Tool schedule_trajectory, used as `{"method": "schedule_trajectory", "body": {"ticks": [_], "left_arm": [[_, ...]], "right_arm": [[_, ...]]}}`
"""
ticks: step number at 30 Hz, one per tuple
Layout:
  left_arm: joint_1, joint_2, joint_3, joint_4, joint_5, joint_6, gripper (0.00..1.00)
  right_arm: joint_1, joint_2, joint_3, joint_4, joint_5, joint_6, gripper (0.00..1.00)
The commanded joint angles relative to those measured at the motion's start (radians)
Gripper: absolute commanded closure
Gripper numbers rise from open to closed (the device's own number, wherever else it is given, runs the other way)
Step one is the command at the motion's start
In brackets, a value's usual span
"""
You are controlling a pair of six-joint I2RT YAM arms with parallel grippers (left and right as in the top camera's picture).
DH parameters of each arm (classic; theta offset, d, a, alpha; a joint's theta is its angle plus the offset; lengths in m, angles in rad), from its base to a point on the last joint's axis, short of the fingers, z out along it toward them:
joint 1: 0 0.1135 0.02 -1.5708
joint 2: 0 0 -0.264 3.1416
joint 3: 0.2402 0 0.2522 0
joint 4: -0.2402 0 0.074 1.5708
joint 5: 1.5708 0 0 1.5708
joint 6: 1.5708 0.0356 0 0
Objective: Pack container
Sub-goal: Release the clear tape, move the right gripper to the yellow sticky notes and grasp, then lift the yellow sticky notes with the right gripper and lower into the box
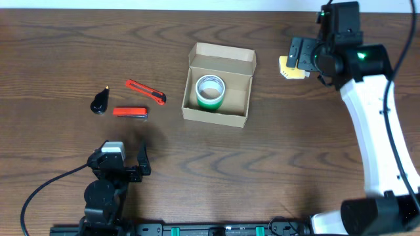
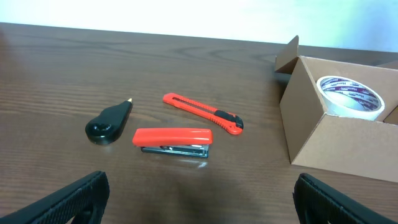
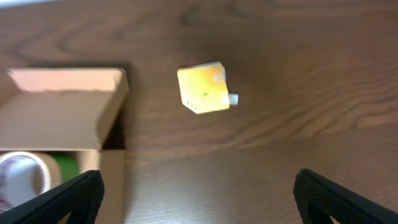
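Note:
The container [image 1: 216, 117] is an open tan cardboard box at the table's middle, its flap lid tilted back. A roll of tape [image 1: 210, 92] with green on it lies inside. In the left wrist view the container [image 2: 336, 140] is at the right with the tape roll [image 2: 350, 94] showing above its wall. My right gripper [image 1: 296, 58] hangs open over a small yellow block [image 1: 287, 70] to the right of the container; nothing is between its fingers [image 3: 199, 196]. The yellow block [image 3: 203, 87] lies on the table ahead of it. My left gripper [image 1: 120, 156] rests open and empty near the front edge [image 2: 199, 199].
A red utility knife [image 1: 146, 92], a red stapler [image 1: 130, 112] and a black teardrop-shaped tool [image 1: 100, 103] lie left of the container, ahead of my left gripper. In the left wrist view the knife [image 2: 202, 113], stapler [image 2: 173, 140] and black tool [image 2: 107, 122] lie apart.

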Motion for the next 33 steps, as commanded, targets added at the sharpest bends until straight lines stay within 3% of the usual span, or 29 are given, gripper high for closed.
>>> {"method": "schedule_trajectory", "body": {"ticks": [1,8,20,33], "left_arm": [[0.005,-0.006,-0.026,-0.003,-0.006,0.021,0.04],[0.005,-0.006,-0.026,-0.003,-0.006,0.021,0.04],[0.005,-0.006,-0.026,-0.003,-0.006,0.021,0.05],[0.005,-0.006,-0.026,-0.002,-0.006,0.021,0.05]], "right_arm": [[-0.018,0.063,-0.005,-0.003,0.007,-0.028,0.01],[-0.033,0.192,-0.005,0.061,-0.003,-0.029,0.01],[-0.09,0.43,-0.005,0.375,0.014,-0.073,0.01],[-0.142,0.609,-0.005,0.488,-0.093,-0.097,0.01]]}}
